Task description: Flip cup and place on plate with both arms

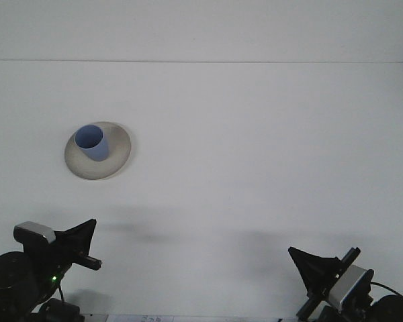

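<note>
A blue cup (93,141) stands upright, mouth up, on a round beige plate (118,158) at the left of the white table. My left gripper (89,229) rests shut at the near left edge, well in front of the plate. At the near right edge my right gripper (297,255) is shut too, far from the cup. Neither holds anything.
The white table (255,147) stretches back to a seam where it meets the white wall (201,30). Both arm bases with their wrist cameras sit at the bottom corners.
</note>
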{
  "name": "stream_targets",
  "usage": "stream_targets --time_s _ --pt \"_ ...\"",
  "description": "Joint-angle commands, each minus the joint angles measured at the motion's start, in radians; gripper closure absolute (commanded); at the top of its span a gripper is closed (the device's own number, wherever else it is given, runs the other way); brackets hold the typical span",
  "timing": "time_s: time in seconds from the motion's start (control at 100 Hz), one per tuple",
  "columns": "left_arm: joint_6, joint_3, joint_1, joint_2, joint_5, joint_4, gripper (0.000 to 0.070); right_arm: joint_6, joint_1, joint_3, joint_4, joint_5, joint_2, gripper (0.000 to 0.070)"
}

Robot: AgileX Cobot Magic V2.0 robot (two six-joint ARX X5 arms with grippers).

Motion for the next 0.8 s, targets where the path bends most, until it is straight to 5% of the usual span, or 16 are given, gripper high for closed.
stream_targets --time_s 0.0,0.1,0.22,0.36,0.79 --pt "0.058 -0.002 0.009 -0.015 0.003 0.031 0.0685 0.013 0.010 0.004 0.008 0.001 0.000 0.0694" --pt "0.192 -0.107 0.055 -0.074 -0.021 0.189 0.0685 0.013 0.010 0.004 0.008 0.001 0.000 0.0694" --pt "0.267 -0.322 0.120 -0.182 -0.132 0.400 0.0685 0.013 0.010 0.004 0.008 0.001 0.000 0.0694" --pt "0.272 -0.532 0.198 -0.290 -0.236 0.532 0.0685 0.013 0.010 0.004 0.008 0.001 0.000 0.0694" --pt "0.264 -0.731 0.256 -0.325 -0.237 0.657 0.0685 0.013 0.010 0.004 0.009 0.001 0.000 0.0694"
